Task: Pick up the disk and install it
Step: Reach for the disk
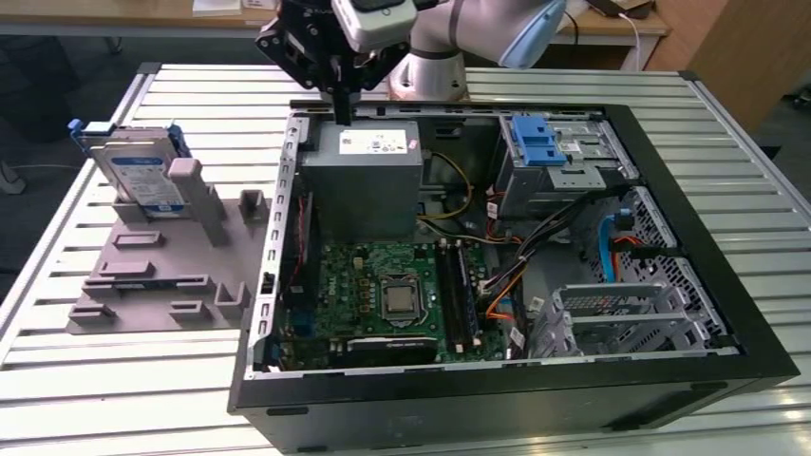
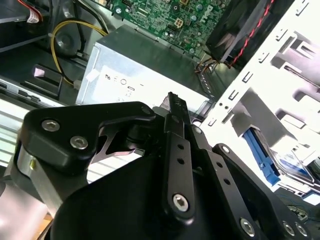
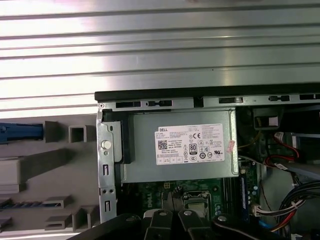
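Your open computer case [image 1: 507, 413] holds the grey power supply [image 1: 367, 180] in its far corner, toward the exterior view's left. The green motherboard [image 1: 380, 285] lies nearer than it. The drive cage with a blue latch [image 1: 548, 142] sits in the far corner toward the exterior view's right, and a second metal cage [image 1: 621, 318] stands in the near corner on that side. Coloured cables [image 1: 507, 275] run between the cages and the board.

Left of the case in the exterior view, a grey fixture plate [image 1: 152, 294] carries the disk [image 1: 137, 176]. It stands upright in a slot at the plate's far end, its label facing you.

Your gripper [image 1: 342, 119] hangs over the case's far edge, just above the power supply and well apart from the disk. Its jaws are pressed together with nothing between them.

Case and plate both rest on a slatted metal table [image 1: 102, 380]. A wooden desk [image 1: 127, 14] runs beyond its far side.
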